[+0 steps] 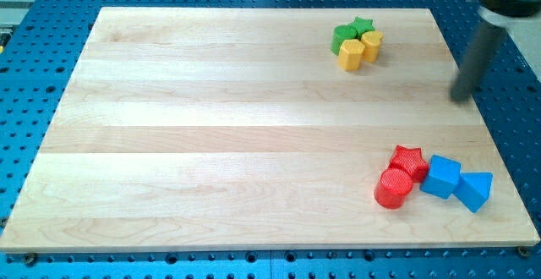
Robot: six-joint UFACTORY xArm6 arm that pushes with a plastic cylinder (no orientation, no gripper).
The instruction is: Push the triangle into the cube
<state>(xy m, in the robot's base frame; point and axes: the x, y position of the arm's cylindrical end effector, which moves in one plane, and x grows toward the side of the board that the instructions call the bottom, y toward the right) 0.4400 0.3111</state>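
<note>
Bottom right, blue triangle touching blue cube, my tip well above, no jaws.

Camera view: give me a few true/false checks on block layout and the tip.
1. The blue triangle touches the blue cube. True.
2. My tip is touching the triangle. False: it sits well above it, near the board's right edge.
3. The red cylinder lies left of the cube. True.
4. The yellow blocks are at the view's bottom left. False: top right, beside the green blocks.
</note>
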